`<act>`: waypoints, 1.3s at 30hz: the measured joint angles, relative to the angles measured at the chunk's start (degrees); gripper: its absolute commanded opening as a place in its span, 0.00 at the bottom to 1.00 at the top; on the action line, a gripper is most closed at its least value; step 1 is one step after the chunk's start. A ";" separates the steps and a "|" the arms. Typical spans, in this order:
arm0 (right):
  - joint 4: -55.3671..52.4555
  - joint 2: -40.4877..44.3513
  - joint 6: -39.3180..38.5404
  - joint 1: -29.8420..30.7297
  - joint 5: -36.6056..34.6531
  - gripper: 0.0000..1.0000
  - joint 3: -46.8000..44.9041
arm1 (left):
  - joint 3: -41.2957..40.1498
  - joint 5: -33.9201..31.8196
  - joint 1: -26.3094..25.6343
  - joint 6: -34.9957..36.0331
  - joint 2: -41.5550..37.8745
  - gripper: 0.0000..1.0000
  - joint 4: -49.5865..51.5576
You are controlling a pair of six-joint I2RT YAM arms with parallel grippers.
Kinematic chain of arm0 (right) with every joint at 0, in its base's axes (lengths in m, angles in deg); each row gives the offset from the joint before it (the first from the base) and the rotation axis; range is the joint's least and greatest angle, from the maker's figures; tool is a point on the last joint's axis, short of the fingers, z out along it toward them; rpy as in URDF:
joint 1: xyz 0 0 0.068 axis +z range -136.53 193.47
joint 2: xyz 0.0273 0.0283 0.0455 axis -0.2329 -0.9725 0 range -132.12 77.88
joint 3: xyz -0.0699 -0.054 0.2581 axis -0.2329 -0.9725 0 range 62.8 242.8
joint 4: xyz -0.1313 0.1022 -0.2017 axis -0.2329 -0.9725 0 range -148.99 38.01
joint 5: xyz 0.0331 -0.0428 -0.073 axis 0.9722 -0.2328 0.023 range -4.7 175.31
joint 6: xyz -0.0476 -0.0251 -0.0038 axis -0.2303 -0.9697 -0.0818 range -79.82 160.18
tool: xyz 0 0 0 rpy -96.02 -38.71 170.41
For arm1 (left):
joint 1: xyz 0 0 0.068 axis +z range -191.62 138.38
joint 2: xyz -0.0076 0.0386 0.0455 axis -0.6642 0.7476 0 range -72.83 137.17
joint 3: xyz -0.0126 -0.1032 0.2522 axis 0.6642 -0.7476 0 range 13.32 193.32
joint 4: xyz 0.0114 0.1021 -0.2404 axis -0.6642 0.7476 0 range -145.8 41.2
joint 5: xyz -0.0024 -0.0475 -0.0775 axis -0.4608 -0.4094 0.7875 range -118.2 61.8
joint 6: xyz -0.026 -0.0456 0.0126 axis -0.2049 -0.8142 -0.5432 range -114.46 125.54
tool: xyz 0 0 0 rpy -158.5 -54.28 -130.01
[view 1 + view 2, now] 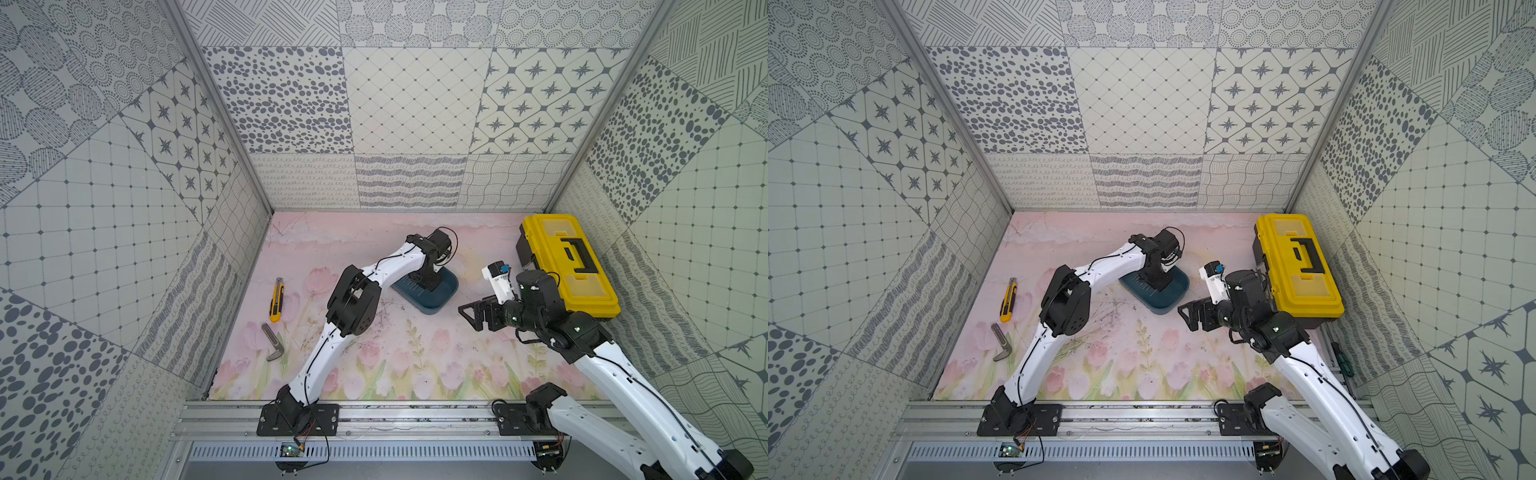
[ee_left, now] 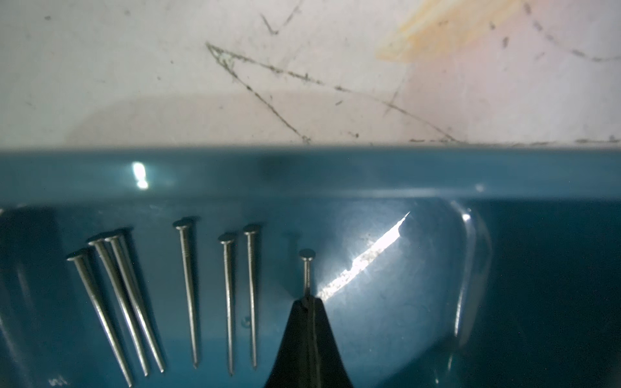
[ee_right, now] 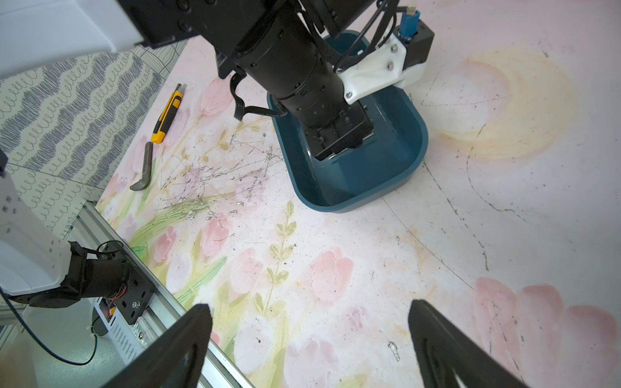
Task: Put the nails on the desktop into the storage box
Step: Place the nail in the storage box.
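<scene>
1. In both top views the left gripper (image 1: 426,284) (image 1: 1156,284) reaches down into the storage box (image 1: 445,293) (image 1: 1178,291), which sits mid-desktop (image 1: 415,353). The right gripper (image 1: 468,318) hangs spread wide near the yellow toolbox (image 1: 590,299).
2. Left wrist view: the tips are pinched tight on one nail (image 2: 306,268), its head toward the box wall. Six more nails (image 2: 188,289) lie on the box floor beside it. A small moulded mark (image 2: 57,381) there is too blurred to read.
3. Right wrist view: its fingers (image 3: 188,336) stand far apart over the tulip print. The utility knife (image 3: 167,114) and bent metal tool (image 3: 144,168) lie well apart from the box.

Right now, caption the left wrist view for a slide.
Left gripper pinches one nail beside six nails lying in the storage box.
</scene>
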 measured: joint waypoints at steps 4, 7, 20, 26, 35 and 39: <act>0.00 -0.02 0.00 -0.04 0.28 0.97 0.00 | 0.17 -0.02 0.04 0.31 0.02 0.00 0.00; 0.00 -0.02 0.00 -0.11 0.44 0.97 0.00 | 0.24 -0.11 0.07 0.57 0.02 0.00 -0.02; 0.00 -0.02 0.00 -0.63 0.66 0.97 0.00 | 0.42 -0.11 0.07 1.03 0.55 0.00 -0.02; 0.00 -0.02 0.00 -0.68 0.87 0.97 0.00 | 0.46 -0.11 0.07 1.03 0.96 0.02 0.00; 0.00 -0.02 0.00 -0.79 1.31 0.97 0.00 | 0.76 -0.09 0.07 1.05 1.16 0.09 0.00; 0.00 -0.02 0.00 -0.85 1.49 0.97 0.00 | 0.76 -0.11 0.07 1.03 1.16 0.11 0.00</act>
